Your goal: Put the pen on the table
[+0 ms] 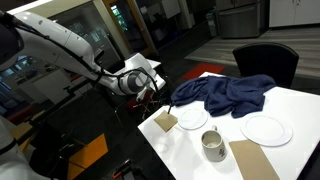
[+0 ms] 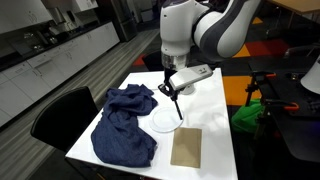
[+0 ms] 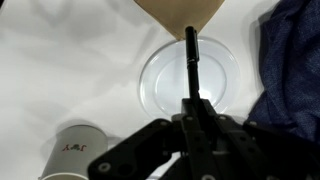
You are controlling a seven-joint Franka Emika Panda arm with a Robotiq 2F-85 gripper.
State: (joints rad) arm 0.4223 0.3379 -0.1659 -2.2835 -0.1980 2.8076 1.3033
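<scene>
We see gripper [image 3: 194, 108] clamped on pen [image 3: 192, 62] over napkin [image 3: 160, 82] near table [image 3: 60, 60] edge; releasing here could land it on napkin, not table.

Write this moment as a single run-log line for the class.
gripper: shut on pen | pen: above napkin, contact unclear | table: pen not yet laid down | nearby: grey mug

Wrist view: the pen [image 3: 191, 60] disappears at its near end into the end effector [image 3: 193, 105]. Mug [image 3: 72, 152] runs off the bottom edge, napkin [image 3: 180, 12] off the top, blue cloth [image 3: 295, 60] off the right. In an exterior view, the end effector [image 1: 150, 95] is too small to read its grip.
</scene>
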